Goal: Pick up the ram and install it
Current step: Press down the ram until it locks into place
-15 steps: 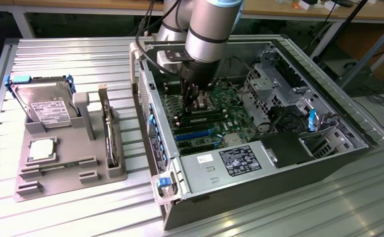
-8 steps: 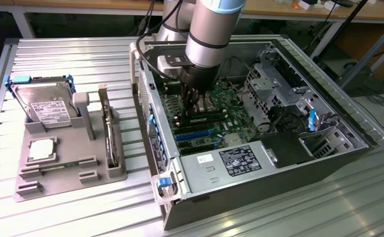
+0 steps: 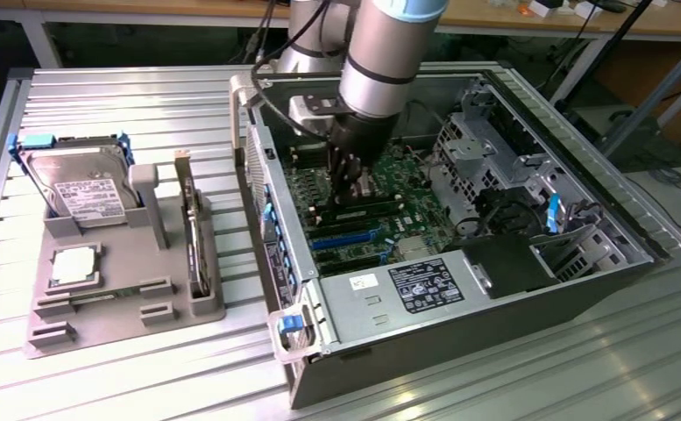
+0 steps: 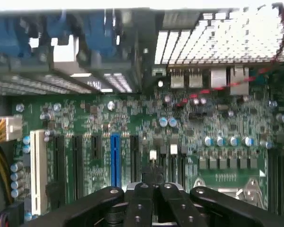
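Note:
A long thin green-brown stick, the ram [image 3: 186, 219], stands on edge in the grey holder [image 3: 118, 298] outside the case. My gripper [image 3: 353, 195] is down inside the open computer case [image 3: 457, 289], just above the green motherboard [image 3: 375, 224] and its dark memory slots [image 3: 358, 213]. In the wrist view the black fingers [image 4: 141, 201] are drawn together over the board [image 4: 132, 118]. Whether there is any piece at the tips of my gripper [image 4: 154, 182], and what it would be, cannot be told.
The grey holder also carries a silver hard drive [image 3: 77, 189] and a small square processor chip [image 3: 74, 263]. Case walls, a metal drive cage [image 3: 493, 167] and cables [image 3: 515, 210] close in around the arm. A ribbed metal table [image 3: 118, 377] lies underneath.

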Available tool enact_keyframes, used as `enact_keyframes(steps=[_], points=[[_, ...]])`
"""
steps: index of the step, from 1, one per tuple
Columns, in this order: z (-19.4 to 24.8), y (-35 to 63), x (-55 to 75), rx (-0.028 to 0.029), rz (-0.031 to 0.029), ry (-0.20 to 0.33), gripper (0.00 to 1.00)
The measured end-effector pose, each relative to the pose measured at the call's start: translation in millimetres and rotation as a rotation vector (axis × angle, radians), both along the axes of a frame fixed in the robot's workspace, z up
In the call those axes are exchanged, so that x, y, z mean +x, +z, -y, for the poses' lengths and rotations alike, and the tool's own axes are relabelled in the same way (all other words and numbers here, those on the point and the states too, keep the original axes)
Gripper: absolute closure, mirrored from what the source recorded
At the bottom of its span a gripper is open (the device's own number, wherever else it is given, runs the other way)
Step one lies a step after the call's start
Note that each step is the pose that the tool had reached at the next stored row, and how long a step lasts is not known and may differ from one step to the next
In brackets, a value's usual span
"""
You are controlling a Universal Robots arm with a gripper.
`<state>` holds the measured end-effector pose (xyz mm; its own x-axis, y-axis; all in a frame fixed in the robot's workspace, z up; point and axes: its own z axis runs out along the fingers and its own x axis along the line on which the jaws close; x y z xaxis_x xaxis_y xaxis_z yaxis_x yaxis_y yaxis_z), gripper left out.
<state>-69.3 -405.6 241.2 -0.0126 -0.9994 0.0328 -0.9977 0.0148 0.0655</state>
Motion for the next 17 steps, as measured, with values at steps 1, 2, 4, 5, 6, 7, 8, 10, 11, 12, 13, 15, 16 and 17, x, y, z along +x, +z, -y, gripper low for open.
enact_keyframes(steps=[1, 2, 4, 5, 6, 7, 8, 10, 11, 12, 13, 15, 16, 17], points=[[0.1, 2.7, 5.6, 0.0, -0.0011, 0.0, 0.9], [0.8, 6.1, 16.6, 0.0003, -0.0012, 0.0, 0.9], [1.6, 6.5, 23.9, 0.0002, -0.0013, 0.001, 0.9], [1.8, 6.4, 25.9, 0.0003, -0.001, 0.002, 0.9], [3.1, 7.8, 27.9, 0.0023, -0.0008, 0.003, 0.9], [4.7, 13.9, 31.1, 0.0045, -0.0007, 0.003, 0.9], [7.2, 18.5, 33.3, 0.0178, -0.0006, 0.005, 0.9], [11.1, 22.1, 35.6, 0.0389, -0.0007, 0.009, 0.9], [12.3, 24.1, 37.4, 0.0449, -0.0008, 0.01, 0.9], [12.2, 25.3, 38.8, 0.0448, -0.0008, 0.01, 0.9], [12.3, 25.3, 38.9, 0.0448, -0.0009, 0.01, 0.9], [12.3, 33.9, 39.8, 0.0389, -0.0144, 0.008, 0.9], [12.0, 46.9, 41.1, 0.0317, -0.0167, 0.007, 0.9], [11.7, 51.1, 45.7, 0.0294, -0.011, 0.007, 0.9]])
